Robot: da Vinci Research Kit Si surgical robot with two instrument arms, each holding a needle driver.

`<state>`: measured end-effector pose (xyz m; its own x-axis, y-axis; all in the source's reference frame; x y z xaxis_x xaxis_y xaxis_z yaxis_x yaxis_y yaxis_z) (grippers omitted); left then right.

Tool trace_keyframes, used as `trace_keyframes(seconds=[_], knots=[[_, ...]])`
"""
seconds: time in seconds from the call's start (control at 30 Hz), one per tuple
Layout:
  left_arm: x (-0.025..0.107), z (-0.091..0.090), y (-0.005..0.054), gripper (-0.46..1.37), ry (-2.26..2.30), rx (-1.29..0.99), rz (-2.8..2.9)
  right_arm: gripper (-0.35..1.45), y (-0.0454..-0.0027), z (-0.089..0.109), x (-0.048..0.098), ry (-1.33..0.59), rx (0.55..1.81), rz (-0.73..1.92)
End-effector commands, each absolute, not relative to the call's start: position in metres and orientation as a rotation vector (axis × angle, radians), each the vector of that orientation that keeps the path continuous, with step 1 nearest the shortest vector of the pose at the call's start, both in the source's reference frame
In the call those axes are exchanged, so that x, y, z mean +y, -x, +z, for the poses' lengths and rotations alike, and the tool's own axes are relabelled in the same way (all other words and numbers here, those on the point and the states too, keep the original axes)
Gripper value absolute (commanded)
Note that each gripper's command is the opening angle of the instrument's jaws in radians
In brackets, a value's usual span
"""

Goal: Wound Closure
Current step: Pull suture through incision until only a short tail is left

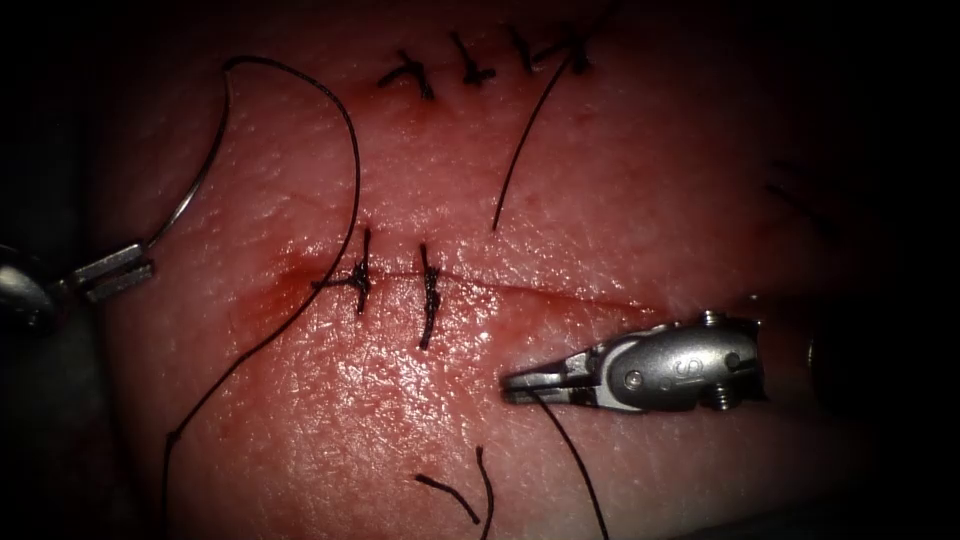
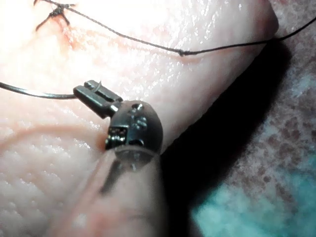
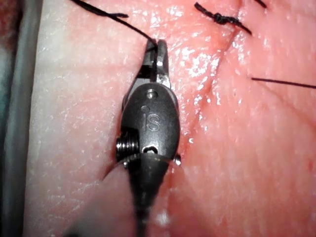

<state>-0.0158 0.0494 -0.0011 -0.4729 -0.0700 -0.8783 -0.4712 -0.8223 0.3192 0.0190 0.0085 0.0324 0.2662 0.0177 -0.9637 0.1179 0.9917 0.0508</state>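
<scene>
My left tool (image 1: 118,272) pinches the needle (image 1: 195,190) near its end, clear of tissue (image 1: 620,180), left of cut (image 1: 560,290). Right tool (image 1: 535,382) clamps thread (image 1: 580,465). Risk: slack thread snags the 2 stitches (image 1: 395,285) w/ any tug.

You see glossy pink-red tissue (image 1: 620,200), darker red fluid (image 1: 300,285) along the cut (image 1: 560,290). Black thread (image 1: 345,180) and black stitches (image 1: 428,295) cross that cut. Silver needle (image 1: 195,190); both tools bare grey metal, right tool (image 1: 530,382) stamped "S".
</scene>
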Motion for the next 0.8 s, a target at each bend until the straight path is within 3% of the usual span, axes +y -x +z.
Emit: trace_keyframes(seconds=[0.03,0.8], knots=[[0.0494,-0.0011,0.0158,-0.35,1.457,0.783,2.381,-0.35,-0.0191,0.0324,0.0085,-0.116,1.302,-0.078],[0.0495,-0.0011,0.0161,-0.35,1.459,0.777,2.375,-0.35,-0.02,0.0263,-0.0001,-0.224,1.329,-0.252]])
